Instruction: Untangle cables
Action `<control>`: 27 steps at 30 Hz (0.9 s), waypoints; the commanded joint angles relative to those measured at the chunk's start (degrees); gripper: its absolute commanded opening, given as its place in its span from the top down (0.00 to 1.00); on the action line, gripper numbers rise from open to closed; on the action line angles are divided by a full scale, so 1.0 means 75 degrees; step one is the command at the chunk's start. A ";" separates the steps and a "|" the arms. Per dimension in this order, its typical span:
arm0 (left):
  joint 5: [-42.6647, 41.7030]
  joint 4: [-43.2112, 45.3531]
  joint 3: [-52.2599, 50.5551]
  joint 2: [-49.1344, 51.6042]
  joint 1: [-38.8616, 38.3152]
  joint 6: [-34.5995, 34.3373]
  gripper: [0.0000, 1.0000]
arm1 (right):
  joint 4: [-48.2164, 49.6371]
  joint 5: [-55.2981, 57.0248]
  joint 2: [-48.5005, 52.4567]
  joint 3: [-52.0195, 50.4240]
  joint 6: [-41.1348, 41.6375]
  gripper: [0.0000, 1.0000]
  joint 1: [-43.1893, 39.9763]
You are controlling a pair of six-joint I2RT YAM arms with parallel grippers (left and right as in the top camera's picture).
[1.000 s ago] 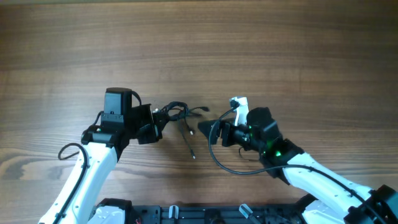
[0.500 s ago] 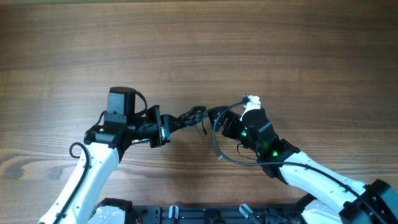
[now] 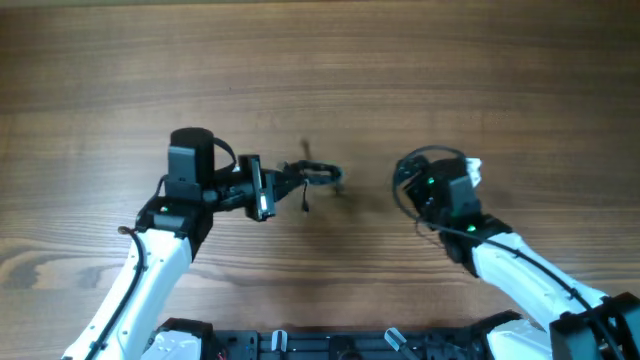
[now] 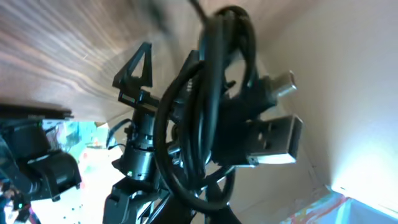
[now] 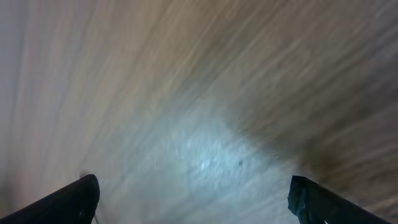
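Two arms: left arm [image 3: 150, 262] at 7 o'clock, right arm [image 3: 525, 280] at 5 o'clock. One cable bundle [image 3: 315, 176], cords too tangled to count. Two metal plugs show: wide plug [image 4: 273, 140], narrow plug [image 4: 283, 84]. One table [image 3: 320, 60].

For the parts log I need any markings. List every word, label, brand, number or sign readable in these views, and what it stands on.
No text can be read in any view.
Metal plugs on the cables: no legible marking.
Coloured patches in the left wrist view's background: too blurred to read.
Wooden table: only grain, no print.
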State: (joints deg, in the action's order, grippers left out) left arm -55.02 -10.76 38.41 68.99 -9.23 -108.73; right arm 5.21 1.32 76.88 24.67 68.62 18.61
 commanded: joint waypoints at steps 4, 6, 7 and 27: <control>0.0125 0.1801 0.0087 -0.0114 0.0204 0.2658 0.96 | 0.0478 -0.1043 -0.0061 -0.0038 -0.1346 0.00 -0.0350; 0.0152 0.1874 0.0087 -0.0111 0.0204 0.3937 0.96 | 0.1349 -0.2267 -0.0414 -0.0038 -0.3197 0.00 -0.0350; 0.0184 0.1868 0.0087 -0.0105 0.0204 0.4893 0.96 | 0.1786 -0.3217 -0.0641 -0.0038 -0.3969 0.00 -0.0350; -0.1472 -0.0125 0.0085 -0.0105 -0.1142 1.2875 0.96 | 0.2337 -0.6674 -0.1145 -0.0038 -0.7160 0.04 -0.0350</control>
State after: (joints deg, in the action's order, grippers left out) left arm -61.91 -11.84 38.52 68.90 -16.71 -15.27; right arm 22.76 -47.59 68.77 24.23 20.38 16.05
